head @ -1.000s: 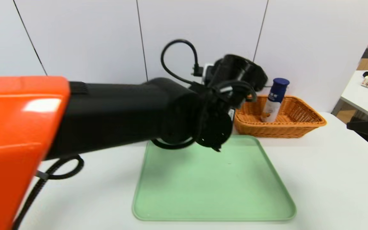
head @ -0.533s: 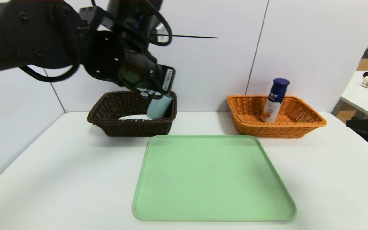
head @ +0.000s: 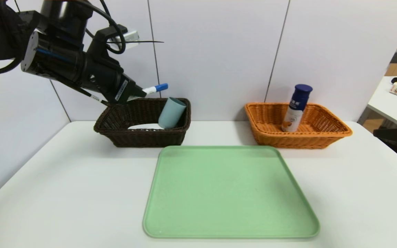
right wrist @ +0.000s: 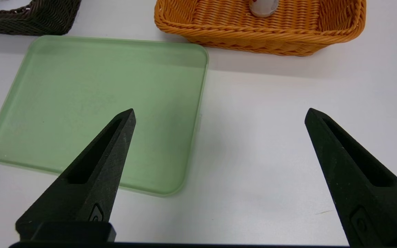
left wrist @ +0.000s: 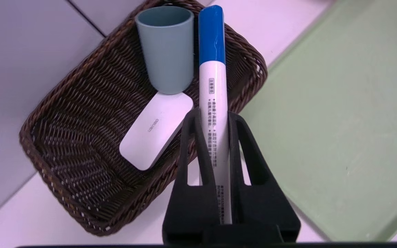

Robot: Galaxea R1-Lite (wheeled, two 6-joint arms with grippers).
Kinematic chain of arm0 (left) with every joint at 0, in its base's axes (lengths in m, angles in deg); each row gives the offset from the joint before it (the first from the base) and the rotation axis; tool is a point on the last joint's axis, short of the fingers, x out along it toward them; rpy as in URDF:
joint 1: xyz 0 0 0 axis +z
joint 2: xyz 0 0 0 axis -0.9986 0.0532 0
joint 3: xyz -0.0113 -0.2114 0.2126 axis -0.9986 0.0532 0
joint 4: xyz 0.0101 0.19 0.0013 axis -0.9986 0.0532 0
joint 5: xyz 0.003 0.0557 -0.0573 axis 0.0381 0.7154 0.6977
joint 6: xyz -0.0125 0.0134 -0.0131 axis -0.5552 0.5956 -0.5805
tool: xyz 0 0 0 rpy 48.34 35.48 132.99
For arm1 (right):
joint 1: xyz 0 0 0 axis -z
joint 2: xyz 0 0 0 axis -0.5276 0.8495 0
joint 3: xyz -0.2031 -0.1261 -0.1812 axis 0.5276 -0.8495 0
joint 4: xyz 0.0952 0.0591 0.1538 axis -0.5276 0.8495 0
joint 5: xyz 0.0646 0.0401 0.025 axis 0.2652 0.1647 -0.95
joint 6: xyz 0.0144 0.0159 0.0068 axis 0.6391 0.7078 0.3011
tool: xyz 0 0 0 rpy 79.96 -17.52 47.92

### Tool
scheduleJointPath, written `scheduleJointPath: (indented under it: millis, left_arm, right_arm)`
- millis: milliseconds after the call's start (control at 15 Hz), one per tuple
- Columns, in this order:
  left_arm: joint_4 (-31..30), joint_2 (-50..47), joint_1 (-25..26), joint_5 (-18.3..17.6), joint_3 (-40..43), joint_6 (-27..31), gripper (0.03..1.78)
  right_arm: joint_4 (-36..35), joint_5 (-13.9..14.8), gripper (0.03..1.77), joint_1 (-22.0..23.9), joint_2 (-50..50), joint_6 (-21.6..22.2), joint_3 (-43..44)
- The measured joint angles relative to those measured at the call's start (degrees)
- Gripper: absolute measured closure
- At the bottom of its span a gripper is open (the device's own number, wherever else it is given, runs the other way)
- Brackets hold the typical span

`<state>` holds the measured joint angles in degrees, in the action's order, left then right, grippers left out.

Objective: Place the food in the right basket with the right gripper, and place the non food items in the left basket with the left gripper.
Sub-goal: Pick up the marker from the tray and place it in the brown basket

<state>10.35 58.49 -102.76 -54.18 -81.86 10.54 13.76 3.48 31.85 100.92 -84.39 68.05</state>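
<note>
Jaws of the left gripper (head: 142,93) clamp the pen (head: 155,89) in the head view, above the brown basket (head: 145,140), which lies at the tray's (head: 231,193) 11 o'clock. Inside, the cup (head: 171,113) leans at 3 o'clock. The orange basket (head: 298,142) sits at the tray's 1 o'clock, holding the bottle (head: 296,108). Half a second ago the left arm hid most of the pen and covered the cup's mouth; both now show.

Left wrist view: the case (left wrist: 155,131) and cup occupy part of the basket.

Right wrist view: the right gripper (right wrist: 220,115) is idle above the counter (right wrist: 253,155), jaws wide apart.
</note>
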Motion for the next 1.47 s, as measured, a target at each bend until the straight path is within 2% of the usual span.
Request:
scheduleJointPath:
  millis: [267,533,667,1000,1067,1267,1467]
  left_arm:
    - [-3.12,4.77,4.27,-11.63,1.05,14.31,1.66]
    - [-8.06,11.61,7.02,-19.1,0.55,23.93,1.66]
    - [-9.02,14.53,8.16,-20.5,-0.18,26.66,1.66]
    - [-8.75,19.46,9.69,-20.53,-3.24,26.69,1.66]
    - [-8.69,20.13,10.0,-20.54,-3.97,26.58,1.57]
    - [-9.02,21.58,10.58,-20.5,-5.21,26.6,1.1]
    - [-8.89,21.92,11.33,-21.14,-5.68,26.47,0.78]
  right_arm:
    - [0.0,-0.05,0.11,0.0,-0.11,-0.01,-0.22]
    - [0.0,-0.13,0.11,-0.02,-0.26,-0.11,-0.22]
    - [-0.02,-0.13,0.11,-0.05,-0.34,-0.09,-0.26]
    - [-0.09,-0.05,0.11,-0.46,-0.33,-0.11,-1.17]
    - [-0.06,-0.05,0.11,-0.52,-0.28,-0.11,-1.38]
    - [-0.16,-0.07,0.11,-0.57,-0.09,-0.09,-1.49]
    - [-0.2,0.04,0.11,-0.6,-0.01,-0.09,-1.49]
